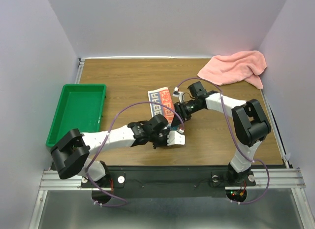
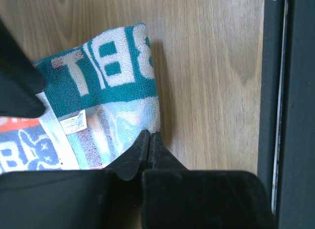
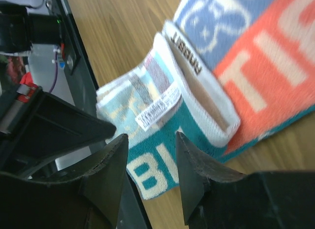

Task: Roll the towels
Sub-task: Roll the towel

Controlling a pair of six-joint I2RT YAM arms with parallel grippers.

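Observation:
The printed towel (image 1: 158, 102) lies mid-table, white with red, grey and teal lettering, its near end folded over. My left gripper (image 1: 168, 139) is at that folded end; in the left wrist view its jaws are pressed together (image 2: 149, 133) on the corner hem of the printed towel (image 2: 108, 76). My right gripper (image 1: 176, 118) hovers just behind it. It stands open (image 3: 150, 138) over the teal band of the towel (image 3: 256, 66), holding nothing. The salmon-pink towel (image 1: 234, 67) lies crumpled in the far right corner.
A green tray (image 1: 55, 115) sits on the left side of the table. The two grippers are very close: each one's dark finger shows in the other's wrist view. The table's black front rail (image 2: 295, 111) runs just beside the left gripper.

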